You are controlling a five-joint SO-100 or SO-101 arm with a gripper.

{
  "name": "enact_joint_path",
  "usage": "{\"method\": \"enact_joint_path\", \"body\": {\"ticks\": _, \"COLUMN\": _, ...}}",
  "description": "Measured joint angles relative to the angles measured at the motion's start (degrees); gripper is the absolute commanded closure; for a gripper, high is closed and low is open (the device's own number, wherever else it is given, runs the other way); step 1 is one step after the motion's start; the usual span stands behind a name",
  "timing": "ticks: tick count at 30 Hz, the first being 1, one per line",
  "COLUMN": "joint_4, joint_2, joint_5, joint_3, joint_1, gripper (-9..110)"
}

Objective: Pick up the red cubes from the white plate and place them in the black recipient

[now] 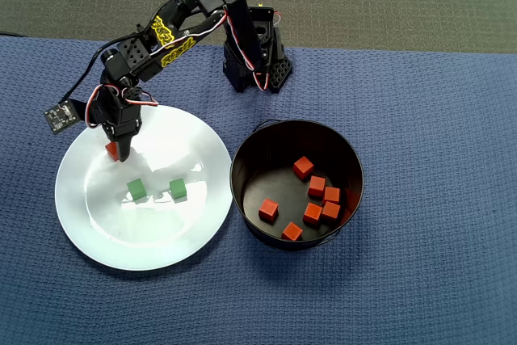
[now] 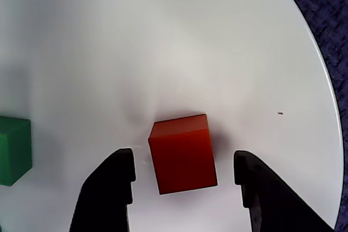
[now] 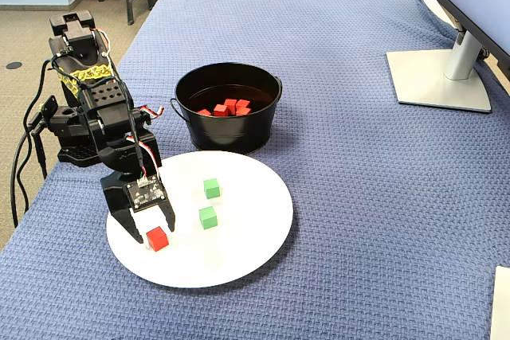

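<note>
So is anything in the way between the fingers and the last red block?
No. The red cube sits on the white plate with one of the fingers on each side and bare plate in the gaps. The green cubes lie off to one side.

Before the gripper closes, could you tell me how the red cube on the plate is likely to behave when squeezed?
The red cube looks rigid with flat faces, so it probably won't roll. It sits slightly rotated between the open gripper fingers, so it may twist or slide on the glossy white plate.

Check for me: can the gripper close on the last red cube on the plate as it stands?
Probably yes. The gripper is open, its jaws either side of the red cube, with nothing between and both green cubes well clear.
</note>
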Motion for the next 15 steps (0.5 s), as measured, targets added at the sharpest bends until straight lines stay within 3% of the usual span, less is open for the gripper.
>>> {"method": "enact_joint_path", "body": {"ticks": 8, "joint_4": -1.1, "joint_2": -1.4, "joint_5": 0.0, "joint_3": -0.4, "joint_1": 0.2, "gripper": 101}}
{"method": "enact_joint_path", "body": {"ticks": 15, "joint_4": -1.7, "joint_2": -1.6, "joint_5": 2.1, "joint_3": -0.7, "joint_1": 0.2, "gripper": 101}}
